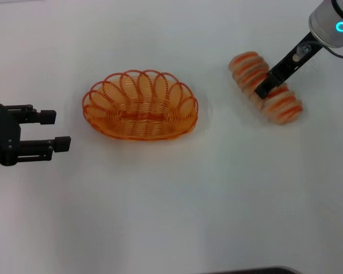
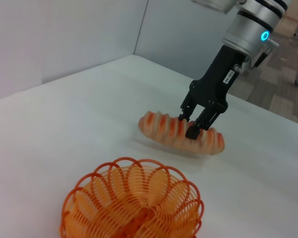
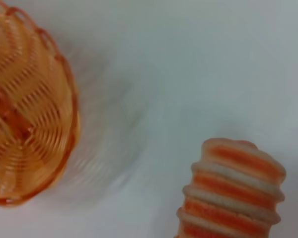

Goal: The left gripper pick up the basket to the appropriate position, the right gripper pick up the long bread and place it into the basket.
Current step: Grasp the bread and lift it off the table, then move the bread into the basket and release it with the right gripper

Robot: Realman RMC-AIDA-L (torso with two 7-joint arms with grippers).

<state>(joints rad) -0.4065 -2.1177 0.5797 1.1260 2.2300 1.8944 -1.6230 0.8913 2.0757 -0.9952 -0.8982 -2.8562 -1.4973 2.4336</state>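
The orange wire basket (image 1: 140,108) sits empty on the white table, in the middle of the head view. It also shows in the left wrist view (image 2: 131,203) and the right wrist view (image 3: 25,109). My left gripper (image 1: 56,130) is open and empty, a short way to the left of the basket. The long bread (image 1: 247,65), tan with orange stripes, lies at the far right. My right gripper (image 1: 264,88) is closed across its middle. In the left wrist view the right gripper's (image 2: 187,125) fingers clamp the bread (image 2: 161,126), which casts a shadow below. The bread's end shows in the right wrist view (image 3: 233,193).
The white table (image 1: 171,217) stretches around both things. Grey walls meet in a corner (image 2: 139,39) behind the table in the left wrist view. A gap of bare table lies between basket and bread.
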